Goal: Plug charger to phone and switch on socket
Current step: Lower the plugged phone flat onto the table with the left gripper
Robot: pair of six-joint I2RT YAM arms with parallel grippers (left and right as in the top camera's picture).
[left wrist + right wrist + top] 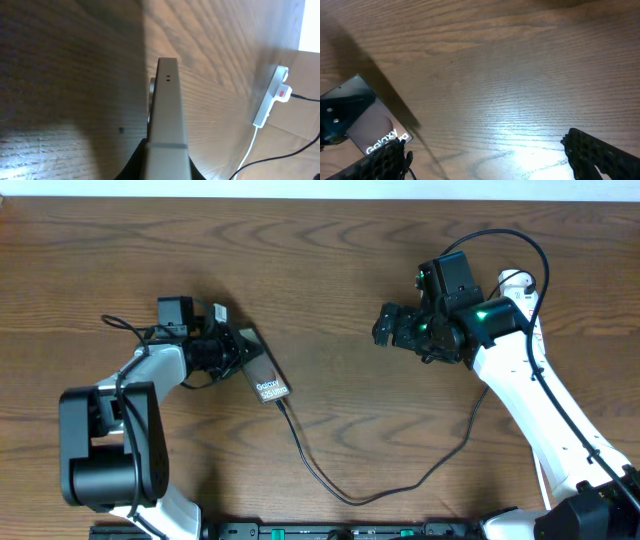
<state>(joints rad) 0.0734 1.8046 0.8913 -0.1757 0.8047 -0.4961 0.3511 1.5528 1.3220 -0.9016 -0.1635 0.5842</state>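
Observation:
The dark brown phone [264, 374] with pale "Galaxy" lettering is held off the wooden table, and my left gripper [228, 346] is shut on its upper end. From the left wrist I see the phone [167, 115] edge-on between my jaws [167, 169]. The thin black charger [318, 470] meets the phone's lower end, loops down and runs off to the right. The left wrist view has the white socket [269, 99], with its red switch, at the right. My right gripper [385, 326] hangs open above bare table right of the phone [370, 120], its fingers [390, 160] holding nothing.
The socket's white cord [247, 157] trails toward the lower edge, with a black cable [295, 149] beside it. A black unit [300, 531] runs along the table's front edge. My right arm [530, 395] crosses the right side.

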